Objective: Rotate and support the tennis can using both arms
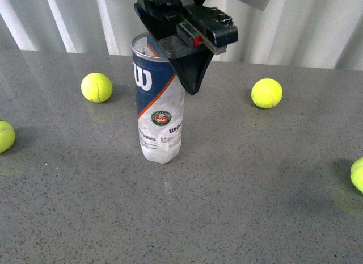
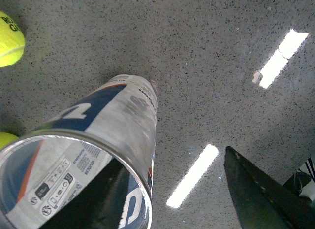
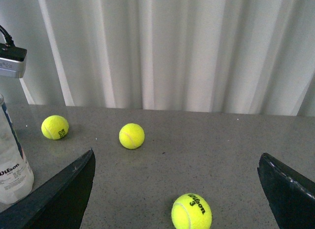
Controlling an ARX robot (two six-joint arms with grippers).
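Observation:
The tennis can (image 1: 160,113) stands upright and open-topped at the table's middle: clear plastic, metal rim, blue-and-white Wilson label, orange stripe, round green logo. My left gripper (image 1: 177,71) hangs over its mouth, open. In the left wrist view one finger shows dark through the can's (image 2: 118,120) wall, inside the rim, and the other finger (image 2: 256,189) is outside, well clear of it. My right gripper (image 3: 176,157) is out of the front view; it is open and empty, low over the table, with the can (image 3: 12,165) off to one side.
Yellow tennis balls lie on the grey table (image 1: 255,207): far left (image 1: 96,87), far right (image 1: 266,93), left edge (image 1: 4,136), right edge (image 1: 357,173). One ball (image 3: 191,211) lies just ahead of the right gripper. White curtain at the back.

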